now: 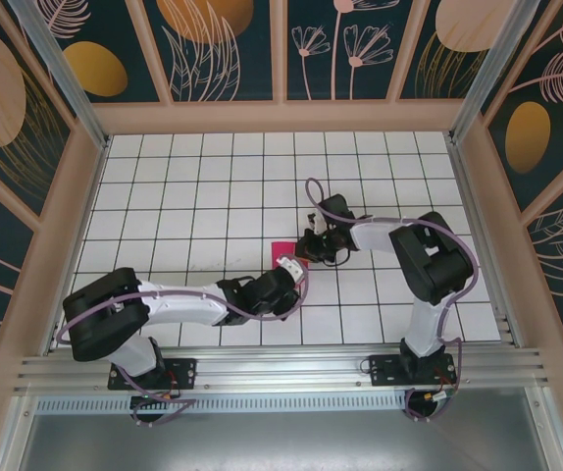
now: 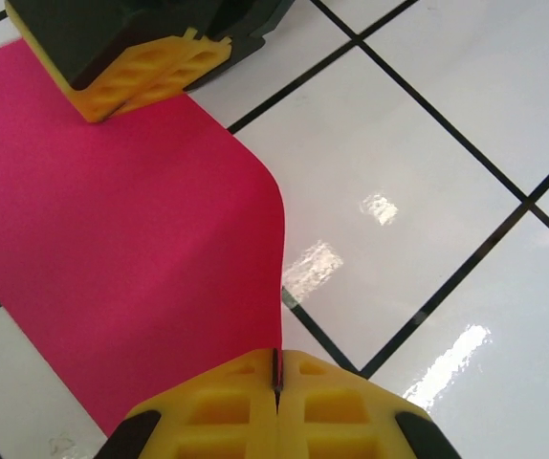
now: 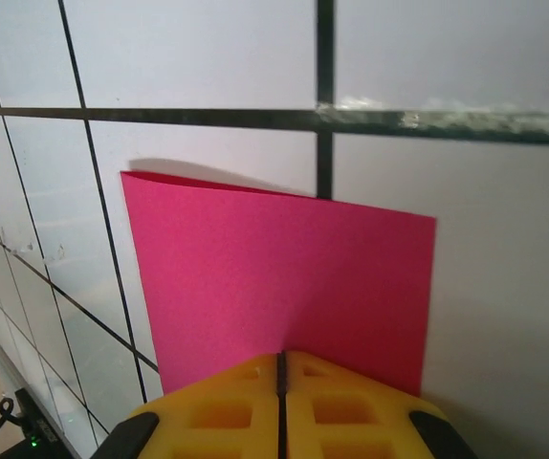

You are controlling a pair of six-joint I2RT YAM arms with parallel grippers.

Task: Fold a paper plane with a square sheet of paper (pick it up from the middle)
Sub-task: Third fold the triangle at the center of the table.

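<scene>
The square sheet of paper (image 3: 274, 277), bent over on itself at the middle of the worktop (image 1: 193, 186), is clamped at its edges by the left claw (image 2: 276, 382) and the right claw (image 3: 280, 368). The first half-fold seems in hand; next, the crease must be pressed flat. No nose is formed yet; the long axis is judged to lie along the fold.
</scene>
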